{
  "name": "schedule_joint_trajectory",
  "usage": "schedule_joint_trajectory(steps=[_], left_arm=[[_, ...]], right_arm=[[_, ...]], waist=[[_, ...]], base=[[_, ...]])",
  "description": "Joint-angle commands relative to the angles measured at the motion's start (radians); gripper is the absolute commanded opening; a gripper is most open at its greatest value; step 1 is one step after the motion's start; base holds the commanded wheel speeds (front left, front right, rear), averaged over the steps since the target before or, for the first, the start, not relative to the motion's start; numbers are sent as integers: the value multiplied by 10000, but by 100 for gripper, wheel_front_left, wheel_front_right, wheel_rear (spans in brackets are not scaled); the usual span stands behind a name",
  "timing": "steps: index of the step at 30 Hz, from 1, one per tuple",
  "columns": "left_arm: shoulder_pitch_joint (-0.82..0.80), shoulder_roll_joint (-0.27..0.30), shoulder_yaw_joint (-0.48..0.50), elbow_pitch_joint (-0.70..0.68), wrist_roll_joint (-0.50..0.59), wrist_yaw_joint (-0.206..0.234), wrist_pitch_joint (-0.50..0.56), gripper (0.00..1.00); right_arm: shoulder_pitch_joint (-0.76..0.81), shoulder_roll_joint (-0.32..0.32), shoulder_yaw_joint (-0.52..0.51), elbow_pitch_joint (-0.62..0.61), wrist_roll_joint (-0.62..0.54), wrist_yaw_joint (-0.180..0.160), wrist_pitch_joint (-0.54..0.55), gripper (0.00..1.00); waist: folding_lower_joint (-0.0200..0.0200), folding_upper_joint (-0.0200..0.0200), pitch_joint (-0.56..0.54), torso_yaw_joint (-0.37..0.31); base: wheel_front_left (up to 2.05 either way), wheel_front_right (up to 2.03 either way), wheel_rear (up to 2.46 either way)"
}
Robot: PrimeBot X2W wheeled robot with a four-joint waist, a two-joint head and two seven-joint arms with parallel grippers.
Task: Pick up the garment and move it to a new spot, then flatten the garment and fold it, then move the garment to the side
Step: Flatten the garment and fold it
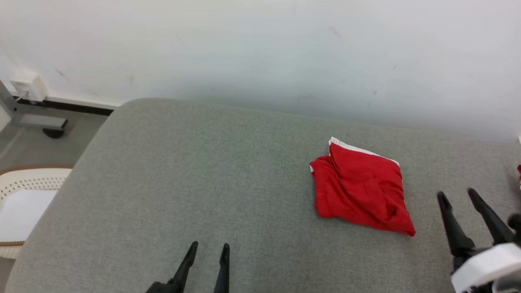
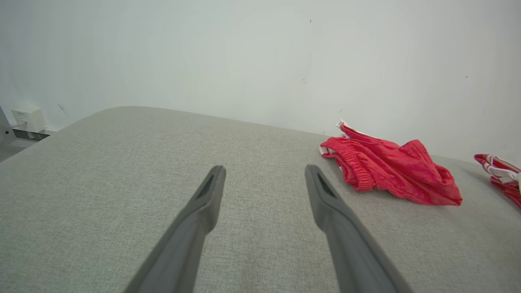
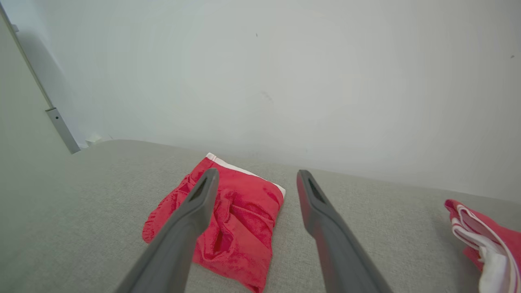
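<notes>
White wall (image 1: 260, 49) at the back. In front of it, grey fabric-covered tabletop (image 1: 183, 171), rounded corner far-left of the left hand.

Red garment (image 1: 360, 189): folded into a rough square with a white-trimmed edge on the far side, lying flat on the tabletop. It sits just left of the right hand and slightly ahead of it, not touching. From the left hand it's ahead and off to the right, well apart.

Right hand (image 1: 456, 193): jaws wide apart, holding nothing, fingers tilted left toward the garment.

Left hand (image 1: 210, 245): jaws wide apart, holding nothing, over bare fabric.

Second red-and-white cloth (image 3: 484, 236) on the tabletop to the right of the right hand, apart from it.

Small white box (image 1: 28, 85) on the wall far left of the left hand.
</notes>
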Motion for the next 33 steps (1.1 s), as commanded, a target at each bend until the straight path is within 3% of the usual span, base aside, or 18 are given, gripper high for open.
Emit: schedule_joint_trajectory(steps=[1,5,11,12,14,24,33], left_arm=[[181,46,100,-43,92,0,-1,100],[341,44,174,-155,124,-27,-1,100],[-12,44,62,-296,109,-125,-1,100],[-107,44,45,-317,87,-123,-1,100],[-305,43,-26,-351,10,-108,-1,100],[-1116,43,-550,-472,-583,184,-1,100],[-1296,44,-614,-548,-948,466,-1,100]], right_arm=[[251,-86,-174,146,-69,-2,-240,100],[550,-350,-640,706,-162,-2,-723,100],[-246,-696,-822,1183,69,-2,-690,100],[-448,-737,-785,1264,183,-2,-588,62],[-885,-877,-608,1418,398,-2,-324,0],[-2692,-1570,1108,3070,747,-3,794,0],[-3188,-1525,2470,4145,1247,-3,791,0]], waist=[[1,-1,-138,-48],[1,-1,-151,4],[1,-1,407,354],[1,-1,552,446],[1,-1,870,656],[1,-1,2088,1640],[1,-1,2294,1931]], base=[[0,0,0],[0,0,0],[0,0,0],[0,0,0],[0,0,0],[0,0,0],[0,0,0]])
